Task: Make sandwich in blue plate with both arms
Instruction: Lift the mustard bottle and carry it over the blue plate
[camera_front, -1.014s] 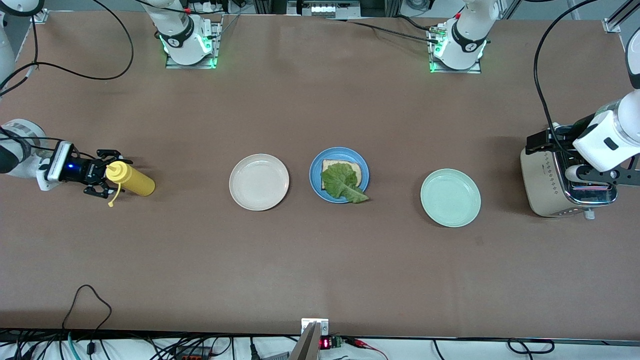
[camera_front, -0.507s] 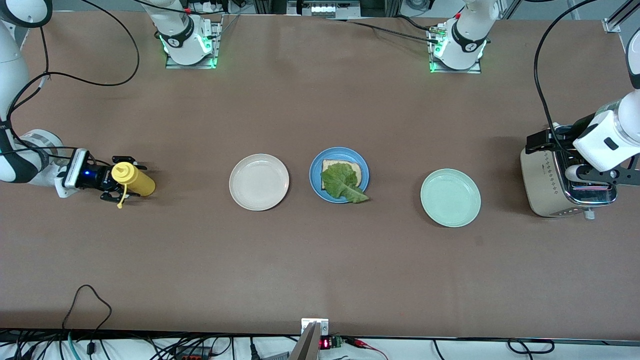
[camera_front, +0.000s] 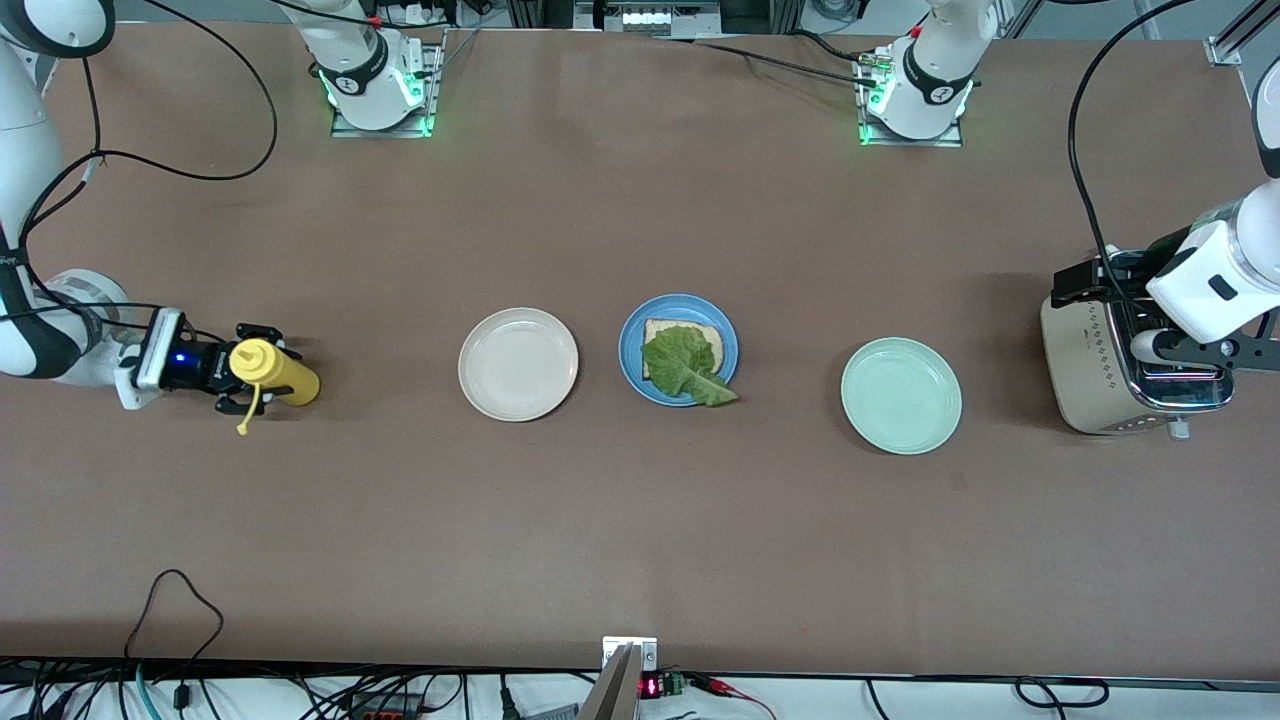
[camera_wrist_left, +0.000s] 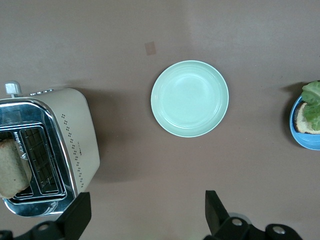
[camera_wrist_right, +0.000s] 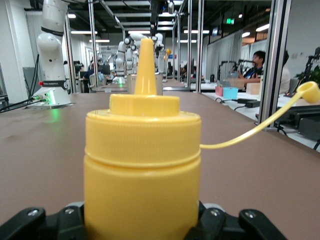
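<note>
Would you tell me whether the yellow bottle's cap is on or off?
Off. In the right wrist view the bottle's bare nozzle points up, and the cap dangles aside on its tether.

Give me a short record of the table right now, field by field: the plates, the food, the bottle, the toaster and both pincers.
blue plate: middle of the plate row, holds one bread slice with a lettuce leaf on top
cream-white plate: beside it, toward the right arm's end
mint-green plate: toward the left arm's end
yellow squeeze bottle: upright, cap hanging off its tether
right pincer: around the bottle
toaster: a slice in one slot
left pincer: open, up in the air beside the toaster
</note>
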